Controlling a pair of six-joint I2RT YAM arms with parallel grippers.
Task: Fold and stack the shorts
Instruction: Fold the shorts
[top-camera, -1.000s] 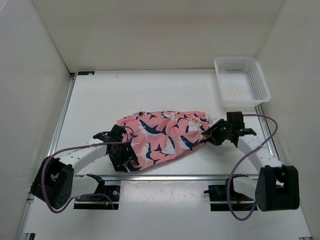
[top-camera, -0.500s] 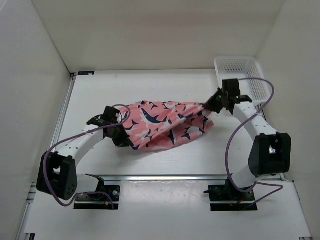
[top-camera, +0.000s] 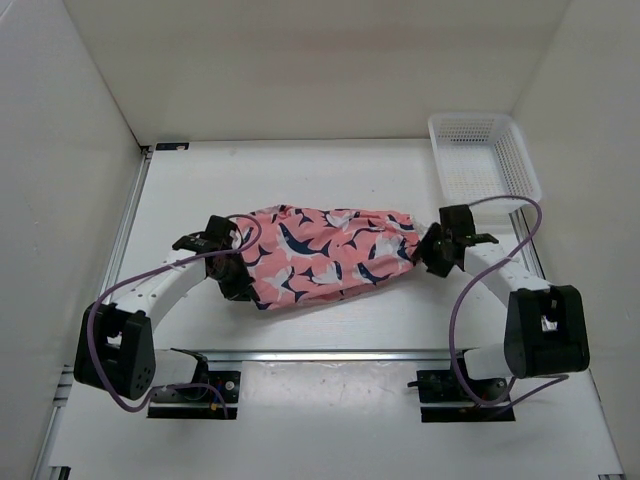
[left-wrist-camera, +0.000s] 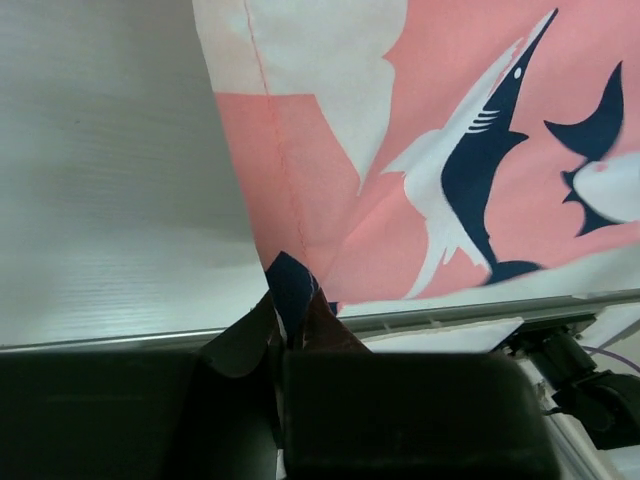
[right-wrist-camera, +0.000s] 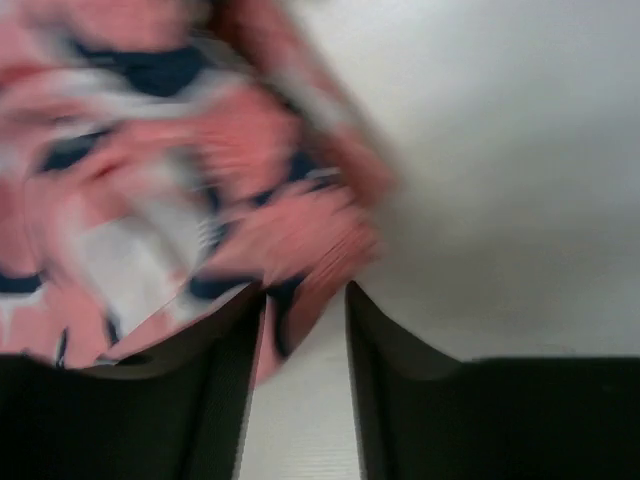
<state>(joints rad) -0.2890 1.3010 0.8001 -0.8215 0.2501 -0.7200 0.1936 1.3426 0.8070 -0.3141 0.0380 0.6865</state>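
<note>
L gripper (left-wrist-camera: 288, 312) pinched shut on shorts (top-camera: 330, 256) dark hem, left end. R gripper (right-wrist-camera: 304, 300) at right end: narrow gap, fabric between, too blurry to confirm grip.

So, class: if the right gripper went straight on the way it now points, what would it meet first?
The shorts. The right gripper points at their near end, and the blurred wrist view suggests the fabric edge reaches in between its fingers, so contact would probably be immediate.

Quick headcount, nothing fancy: one pair of shorts (top-camera: 325, 255), one white mesh basket (top-camera: 484, 165), one bench (top-camera: 300, 180), two arms (left arm (top-camera: 160, 295), right arm (top-camera: 500, 270)), and two claws, a left claw (top-camera: 238, 275) and a right claw (top-camera: 428, 250), one on each arm.
</note>
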